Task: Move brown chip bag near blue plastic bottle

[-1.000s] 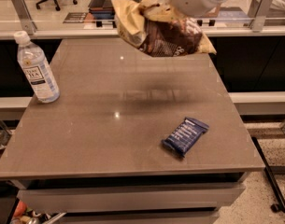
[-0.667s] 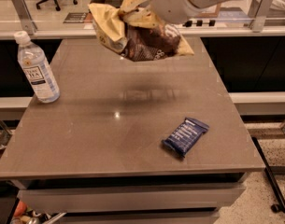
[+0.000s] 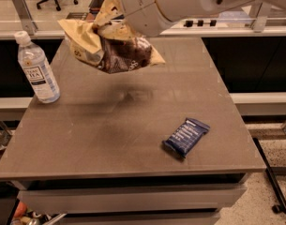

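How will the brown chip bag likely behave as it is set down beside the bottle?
Probably floppy: the brown chip bag hangs crumpled from the gripper above the far side of the table. Likely light, being thin crinkled film, so it may slide. The blue plastic bottle, tall and slim, might tip if nudged.

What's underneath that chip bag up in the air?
Only bare table with a faint shadow; the chip bag hangs clear above it. The gripper is at the bag's top, largely covered by bag and arm.
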Robot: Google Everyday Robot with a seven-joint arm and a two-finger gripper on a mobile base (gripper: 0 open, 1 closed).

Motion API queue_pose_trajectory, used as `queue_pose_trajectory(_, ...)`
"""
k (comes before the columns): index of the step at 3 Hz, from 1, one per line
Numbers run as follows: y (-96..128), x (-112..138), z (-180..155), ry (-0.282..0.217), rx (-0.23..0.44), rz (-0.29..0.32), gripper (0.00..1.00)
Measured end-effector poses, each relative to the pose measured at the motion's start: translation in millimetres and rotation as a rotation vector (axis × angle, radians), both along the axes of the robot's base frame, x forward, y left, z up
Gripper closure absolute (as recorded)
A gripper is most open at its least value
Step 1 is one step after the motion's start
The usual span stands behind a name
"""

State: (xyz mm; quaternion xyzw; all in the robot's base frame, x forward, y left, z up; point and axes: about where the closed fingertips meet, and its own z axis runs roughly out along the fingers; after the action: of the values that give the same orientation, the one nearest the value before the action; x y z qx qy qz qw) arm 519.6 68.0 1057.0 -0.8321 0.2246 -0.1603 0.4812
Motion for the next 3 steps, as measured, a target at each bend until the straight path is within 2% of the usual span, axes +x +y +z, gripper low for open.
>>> queue_pose_trajectory(1,15,0,-10,0.014,0.022,0.079,1.00)
queue_pose_trajectory(2,27,-5,-14,0.022,0.041,0.133,0.82)
queue_pose_trajectory(3,29,-7,-11,0.017,0.038,0.135,0.58)
